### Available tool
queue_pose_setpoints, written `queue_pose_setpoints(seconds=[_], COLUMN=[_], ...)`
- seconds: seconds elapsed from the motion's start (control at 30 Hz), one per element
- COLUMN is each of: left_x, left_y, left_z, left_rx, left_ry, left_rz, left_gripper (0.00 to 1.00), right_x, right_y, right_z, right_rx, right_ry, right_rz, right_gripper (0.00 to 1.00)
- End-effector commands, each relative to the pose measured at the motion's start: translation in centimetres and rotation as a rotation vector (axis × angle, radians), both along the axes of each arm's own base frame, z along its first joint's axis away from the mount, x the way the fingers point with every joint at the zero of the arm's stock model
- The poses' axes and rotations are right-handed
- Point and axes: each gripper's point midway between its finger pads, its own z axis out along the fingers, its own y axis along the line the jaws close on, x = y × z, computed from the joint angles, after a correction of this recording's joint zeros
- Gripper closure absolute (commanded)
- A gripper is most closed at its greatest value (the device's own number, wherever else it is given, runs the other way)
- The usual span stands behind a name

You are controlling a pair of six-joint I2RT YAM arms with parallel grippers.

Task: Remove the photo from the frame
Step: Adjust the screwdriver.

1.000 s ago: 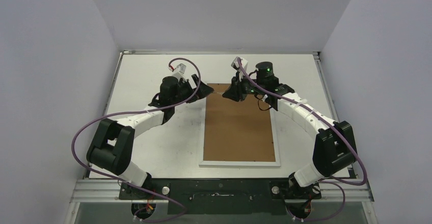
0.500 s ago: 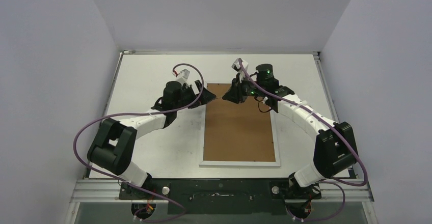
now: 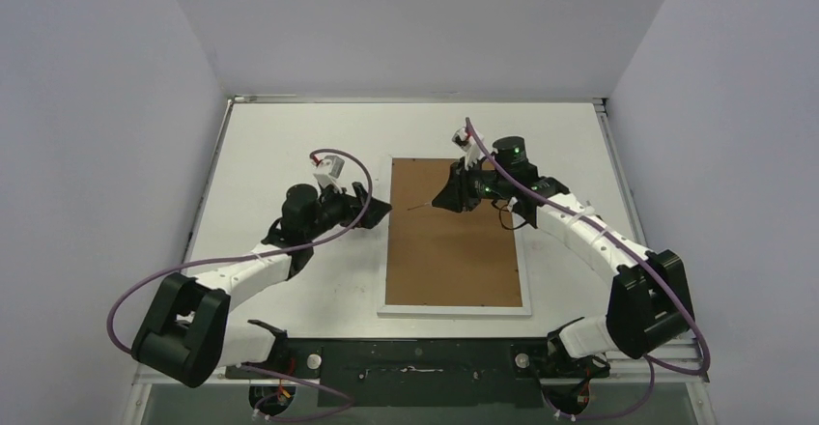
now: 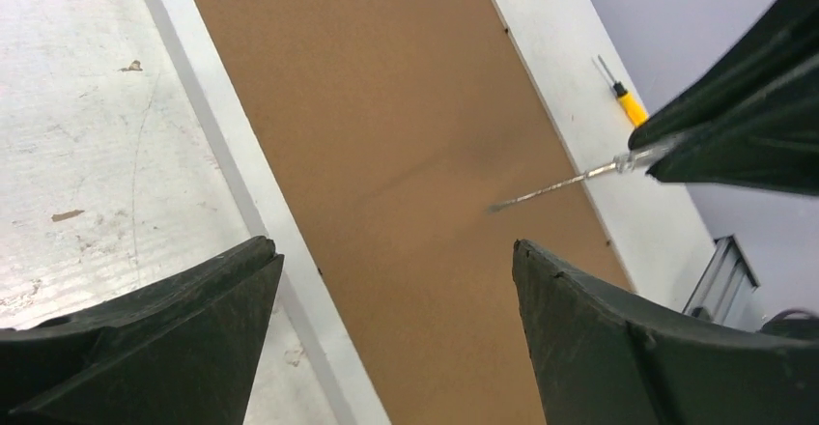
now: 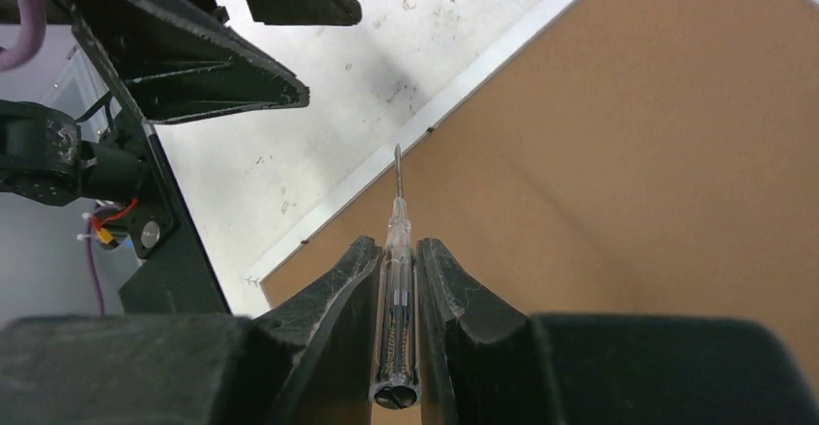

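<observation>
Right gripper (image 5: 395, 244) clamps screwdriver (image 5: 397, 203), tip over frame (image 4: 406, 106) back, contact unclear; left gripper (image 4: 396, 251) spread wide beside frame's left edge.

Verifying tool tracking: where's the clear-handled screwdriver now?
Top view: screwdriver clamped in the right gripper over the far half of the face-down frame, tip toward the left gripper at its left edge.

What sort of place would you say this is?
Likely a robotics lab cell: bare grey walls enclose a white table, with a left arm and right arm bolted at its edge.
</observation>
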Motion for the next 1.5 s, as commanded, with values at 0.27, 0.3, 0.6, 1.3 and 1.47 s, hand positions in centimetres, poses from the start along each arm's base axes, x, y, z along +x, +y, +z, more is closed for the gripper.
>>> queue_pose_setpoints(seconds=[0.27,0.3,0.6,1.3,1.47], left_x=[-6.9,-7.5,-9.4,-11.4,-8.9], left_y=[-3.7,-4.1,-6.0,-8.0,-5.9], left_z=[4.7,4.3,3.3,2.2,4.1], left_rx=[0.021,0.045,0.073,0.021,-0.092], left_ry=[-0.69,-0.722,-0.762,-0.77,-0.655], left_rz=[-0.304,-0.335,-0.445,-0.59,-0.375], left_gripper=[0.13,0.13,0.14,0.35,0.18], right_x=[-3.9,-4.3,-7.3,-8.7,-7.6], right_y=[-0.5,-0.2,0.6,2.3,1.2], right_z=[1.0,1.2,-0.9,-1.1,-0.1], right_rx=[0.175,0.198,0.206,0.211,0.194], right_ry=[0.272,0.286,0.374,0.412,0.304], right_rz=[-0.117,-0.091,-0.007,0.081,0.023], right_gripper=[0.95,0.95,0.95,0.95,0.95])
